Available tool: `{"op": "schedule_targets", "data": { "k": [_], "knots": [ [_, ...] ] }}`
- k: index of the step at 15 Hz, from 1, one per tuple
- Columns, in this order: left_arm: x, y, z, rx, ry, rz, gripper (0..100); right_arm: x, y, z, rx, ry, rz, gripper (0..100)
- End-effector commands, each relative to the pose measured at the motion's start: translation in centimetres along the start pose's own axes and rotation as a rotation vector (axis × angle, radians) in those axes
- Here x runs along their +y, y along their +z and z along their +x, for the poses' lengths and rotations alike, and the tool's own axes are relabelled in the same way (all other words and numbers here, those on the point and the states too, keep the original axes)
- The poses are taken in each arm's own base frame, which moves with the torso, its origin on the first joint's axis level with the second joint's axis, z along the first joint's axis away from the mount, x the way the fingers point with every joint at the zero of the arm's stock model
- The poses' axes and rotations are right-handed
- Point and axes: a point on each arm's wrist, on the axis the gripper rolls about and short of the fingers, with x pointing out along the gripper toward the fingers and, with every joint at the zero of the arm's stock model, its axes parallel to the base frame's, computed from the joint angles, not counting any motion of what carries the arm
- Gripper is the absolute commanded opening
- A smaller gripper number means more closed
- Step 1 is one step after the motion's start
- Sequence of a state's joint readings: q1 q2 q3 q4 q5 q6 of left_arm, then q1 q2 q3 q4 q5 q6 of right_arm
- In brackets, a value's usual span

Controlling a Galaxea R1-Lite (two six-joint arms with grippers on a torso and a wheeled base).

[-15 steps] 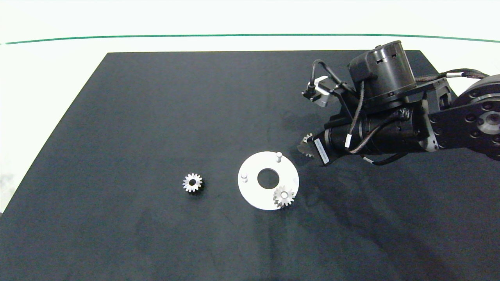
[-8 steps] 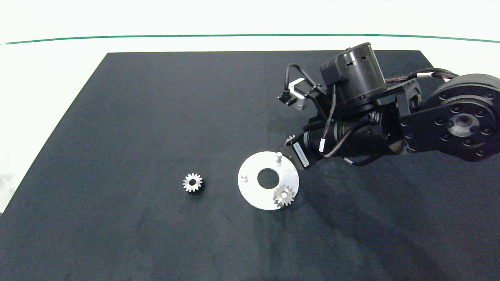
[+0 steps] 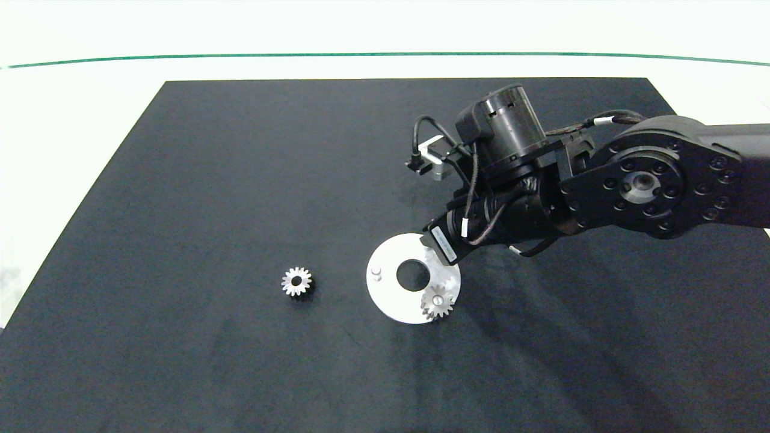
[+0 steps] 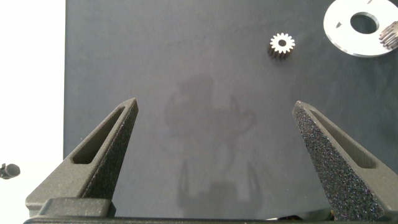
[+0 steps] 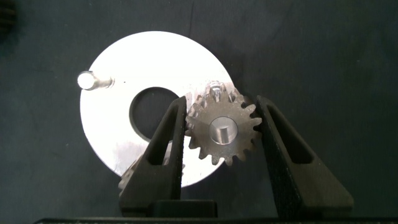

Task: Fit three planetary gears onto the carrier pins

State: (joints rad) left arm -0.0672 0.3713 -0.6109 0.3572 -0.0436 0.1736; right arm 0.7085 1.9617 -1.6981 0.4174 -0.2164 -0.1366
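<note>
Right gripper (image 5: 221, 134) jaws clenched on 1 planetary gear (image 5: 222, 132) above a carrier pin (image 5: 214, 90); left gripper (image 4: 214, 155) jaws wide apart, holding nothing.

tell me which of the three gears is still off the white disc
The gear lying alone on the black mat; one sits on a pin, another is in the right end effector.

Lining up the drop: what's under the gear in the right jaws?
Under the held gear lies the white disc. A pin shows just past its rim. The gear is not seated.
</note>
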Motion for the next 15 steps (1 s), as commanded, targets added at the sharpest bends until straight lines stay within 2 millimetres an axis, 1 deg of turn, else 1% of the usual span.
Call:
{"op": "schedule_targets", "data": {
  "k": [1,6,15],
  "knots": [
    [0.01,0.01,0.16,0.01,-0.001,0.001,100,0.26,-0.14,1.06,0.018,0.001,-0.006,4],
    [0.02,0.05,0.19,0.008,-0.003,0.001,100,0.21,0.49,1.25,-0.003,-0.002,-0.001,4],
    [0.02,0.08,0.14,0.005,-0.002,0.001,100,0.29,0.12,1.89,0.017,0.0,0.006,4]
  ]
}}
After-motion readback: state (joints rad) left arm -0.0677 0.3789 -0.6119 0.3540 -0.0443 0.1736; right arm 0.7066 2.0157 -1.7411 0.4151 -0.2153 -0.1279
